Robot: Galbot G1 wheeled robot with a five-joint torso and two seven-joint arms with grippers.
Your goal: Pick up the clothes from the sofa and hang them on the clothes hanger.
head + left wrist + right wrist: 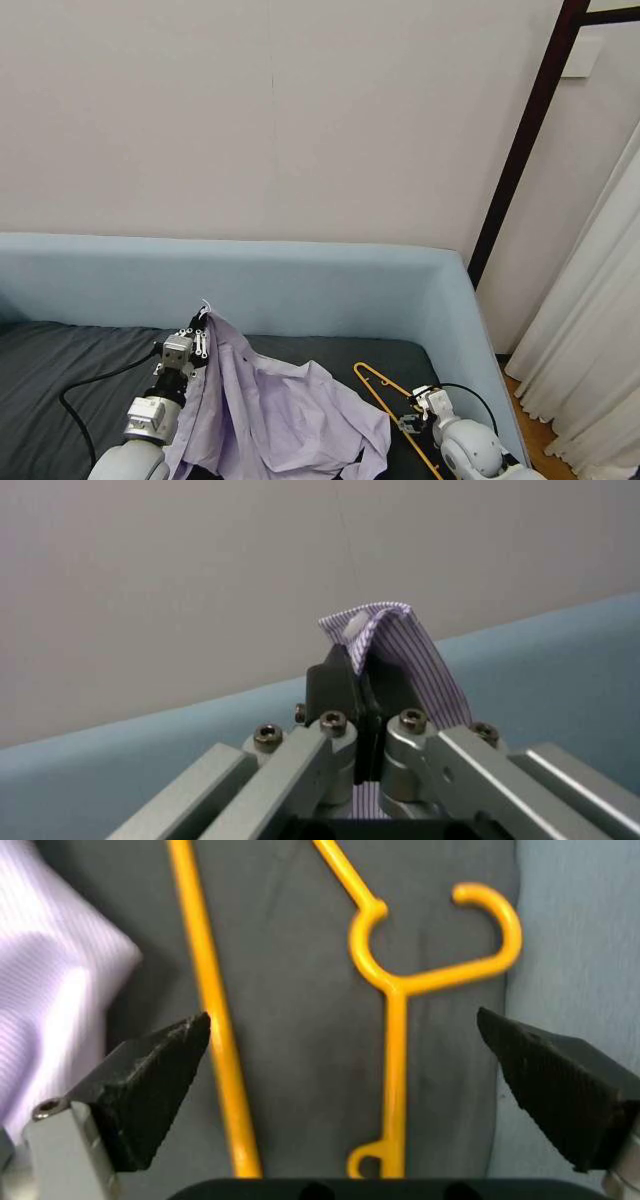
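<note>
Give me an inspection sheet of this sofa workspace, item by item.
Surface: light blue sofa, dark grey seat.
Job's things: lilac striped shirt held up by one edge, rest heaped on seat; orange hanger flat beside it.
Clutter: nothing seen.
Grippers: left gripper jaws shut on shirt; right gripper jaws open above hanger.
Cables: black cable looping across seat by left arm.
Surroundings: plain wall, dark post, white curtain.

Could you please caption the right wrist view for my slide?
Open right gripper above the yellow hanger on the dark sofa seat.
</note>
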